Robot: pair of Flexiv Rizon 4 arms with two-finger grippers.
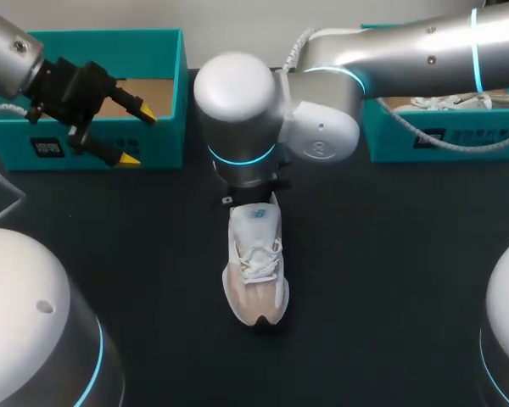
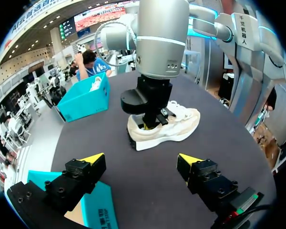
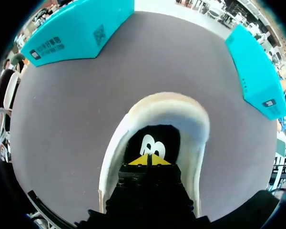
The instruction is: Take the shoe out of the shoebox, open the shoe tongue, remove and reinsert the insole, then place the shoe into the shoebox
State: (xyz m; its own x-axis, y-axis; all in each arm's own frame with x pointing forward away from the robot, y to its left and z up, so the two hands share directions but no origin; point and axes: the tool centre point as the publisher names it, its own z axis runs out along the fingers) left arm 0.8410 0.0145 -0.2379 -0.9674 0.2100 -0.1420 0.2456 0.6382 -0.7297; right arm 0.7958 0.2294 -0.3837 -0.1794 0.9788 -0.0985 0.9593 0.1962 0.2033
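On the bench (image 1: pixel 390 271), apart from left shoebox (image 1: pixel 110 41) and right shoebox (image 1: pixel 390 140), shoe (image 1: pixel 256 271) with right pincer (image 3: pixel 149 161) tips-together in its collar, left pincer (image 1: pixel 138 136) wide.

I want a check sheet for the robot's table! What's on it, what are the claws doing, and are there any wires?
Surface: dark table, nothing spilled on it.
Job's things: white shoe stands on the table, out of its box. The teal left box is open and looks empty. The black insole is inside the shoe.
Clutter: a teal right box holds a second shoe.
Grippers: left gripper is open over the left box's front wall. The right gripper has its tips together inside the shoe's opening.
Cables: a cable hangs from the right arm across the right box.
Surroundings: nothing seen reaching over the table.
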